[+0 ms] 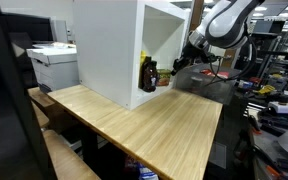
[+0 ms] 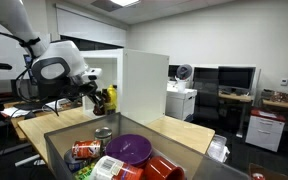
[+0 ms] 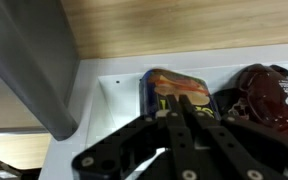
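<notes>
Jaws: clenched on nothing, I'm hovering at the cabinet mouth.
Nearest: food package, dark bottle just beside.

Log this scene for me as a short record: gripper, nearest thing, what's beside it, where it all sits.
gripper: jaws shut, nothing visibly held
nearest thing: food package, just ahead of the jaws
beside it: dark sauce bottle
location: both stand at the open side of the white cabinet
support: cabinet's bottom shelf
</notes>
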### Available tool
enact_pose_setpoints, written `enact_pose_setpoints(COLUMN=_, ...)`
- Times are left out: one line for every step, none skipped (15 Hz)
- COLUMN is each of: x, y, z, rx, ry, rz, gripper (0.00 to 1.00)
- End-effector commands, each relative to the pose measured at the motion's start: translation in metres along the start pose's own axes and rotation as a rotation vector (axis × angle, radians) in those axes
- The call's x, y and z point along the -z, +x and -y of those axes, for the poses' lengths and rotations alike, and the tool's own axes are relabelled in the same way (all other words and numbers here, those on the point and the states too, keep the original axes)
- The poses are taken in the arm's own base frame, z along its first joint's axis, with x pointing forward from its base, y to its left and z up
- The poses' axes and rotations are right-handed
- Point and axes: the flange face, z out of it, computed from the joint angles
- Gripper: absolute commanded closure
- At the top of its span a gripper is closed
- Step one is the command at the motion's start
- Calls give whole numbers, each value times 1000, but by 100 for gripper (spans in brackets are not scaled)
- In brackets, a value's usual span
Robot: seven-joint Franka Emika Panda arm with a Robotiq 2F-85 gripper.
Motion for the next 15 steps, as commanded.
enact_pose_setpoints(x=0, y=0, z=0, rx=0, ry=0, rz=0, gripper=64)
enact_pose_setpoints(x=-4, y=1, z=3, rx=44, ry=1, rz=5, gripper=88)
enact_pose_setpoints(x=-3, y=0, z=10, rx=53, ry=14, rz=24, gripper=100)
enact_pose_setpoints(x=-4, y=0, z=13, rx=70, ry=16, rz=23, gripper=100)
enact_pose_setpoints(x=-4, y=1, z=14, rx=77, ry=16, rz=23, gripper=100)
enact_pose_setpoints(x=-5, y=2, z=15, rx=86, ry=16, rz=18, gripper=97)
enact_pose_setpoints(x=-6, y=3, z=16, rx=104, ry=15, rz=14, gripper=95)
enact_pose_setpoints(x=-17, y=2, z=9, rx=145, ry=-3, rz=23, gripper=96)
enact_pose_setpoints(x=-29, y=-1, z=2, rx=188, ry=-21, rz=39, gripper=96)
enact_pose_setpoints(x=-32, y=0, z=-1, rx=214, ry=-28, rz=40, gripper=96)
enact_pose_setpoints(x=-35, y=1, z=-4, rx=237, ry=-33, rz=41, gripper=96)
enact_pose_setpoints(x=-39, y=1, z=-10, rx=268, ry=-47, rz=41, gripper=96)
enact_pose_setpoints(x=-40, y=3, z=-13, rx=283, ry=-53, rz=40, gripper=96)
enact_pose_setpoints(x=-42, y=6, z=-16, rx=296, ry=-61, rz=33, gripper=96)
enact_pose_setpoints(x=-43, y=9, z=-18, rx=304, ry=-69, rz=20, gripper=96)
